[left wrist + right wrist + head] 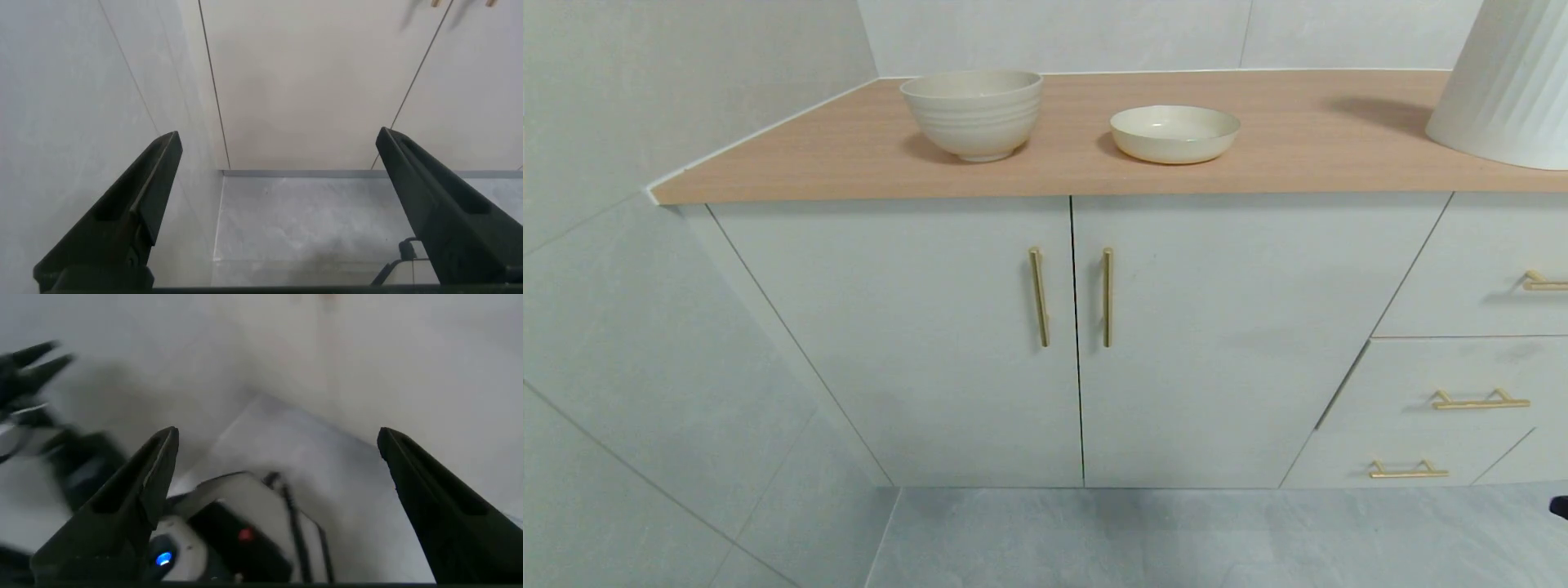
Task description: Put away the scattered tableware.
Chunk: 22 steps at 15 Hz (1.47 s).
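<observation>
The left hand [278,137] is spread wide with nothing between its two dark fingers. Past it lie grey floor [310,229] and the foot of a pale cupboard. The right hand [278,433] is also spread wide and carries nothing, with blurred grey floor beyond it.

In the head view, a wooden worktop [849,163] runs across the top of the frame. Two cream pieces of tableware stand on it. A deep ribbed bowl [972,110] sits at upper centre left. A shallow bowl [1174,131] sits just right of centre, near the deep one but not touching it.

Below them, in the middle of the frame, are two closed cupboard doors [915,343] with upright gold handles [1038,296] side by side. Closed drawers [1421,408] fill the lower right. A ribbed white container [1511,82] stands at the upper right corner.

The task looks barely begun: both bowls are out on the worktop and no door is open. Both hands seem to be low, near the floor, well apart from the bowls above.
</observation>
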Tool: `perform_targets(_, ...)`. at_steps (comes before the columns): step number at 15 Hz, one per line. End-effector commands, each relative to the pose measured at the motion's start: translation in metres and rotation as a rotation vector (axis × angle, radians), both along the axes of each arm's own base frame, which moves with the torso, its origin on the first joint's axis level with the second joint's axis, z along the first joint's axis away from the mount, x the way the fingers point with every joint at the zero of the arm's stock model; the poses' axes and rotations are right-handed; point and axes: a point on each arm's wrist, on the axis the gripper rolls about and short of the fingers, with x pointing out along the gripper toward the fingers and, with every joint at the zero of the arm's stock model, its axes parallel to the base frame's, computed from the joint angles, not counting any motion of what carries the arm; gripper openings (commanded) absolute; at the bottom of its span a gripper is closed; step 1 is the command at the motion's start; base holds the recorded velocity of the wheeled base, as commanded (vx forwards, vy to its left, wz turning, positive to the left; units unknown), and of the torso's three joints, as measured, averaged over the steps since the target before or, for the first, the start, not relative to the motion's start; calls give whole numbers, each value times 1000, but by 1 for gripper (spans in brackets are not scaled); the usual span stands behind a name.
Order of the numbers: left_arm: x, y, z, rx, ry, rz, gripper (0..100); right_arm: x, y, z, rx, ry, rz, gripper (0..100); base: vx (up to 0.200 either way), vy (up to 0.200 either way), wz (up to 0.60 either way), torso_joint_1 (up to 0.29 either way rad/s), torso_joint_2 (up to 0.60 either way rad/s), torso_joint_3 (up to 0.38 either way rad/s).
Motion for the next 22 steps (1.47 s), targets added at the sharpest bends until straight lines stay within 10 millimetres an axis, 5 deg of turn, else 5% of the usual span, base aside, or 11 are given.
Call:
perform_targets(1,0,0,0,0,0,2,100,52,27,17,-25,78,136,100,0,0,0,0,0,0)
perform_targets(10,0,0,0,0,1,2,100,186,128,40,13,66,290,100,0,0,0,0,0,0)
perform_targets(13,0,0,0,0,0,0,100,217,146,27,43,57,286,100,0,0,0,0,0,0)
perform_targets(15,0,0,0,0,0,2,100,226,155,4,36,88,272,100,0,0,0,0,0,0)
perform_targets(22,0,0,0,0,0,0,100,240,198,-14,113,-45,51,100,0,0,0,0,0,0)
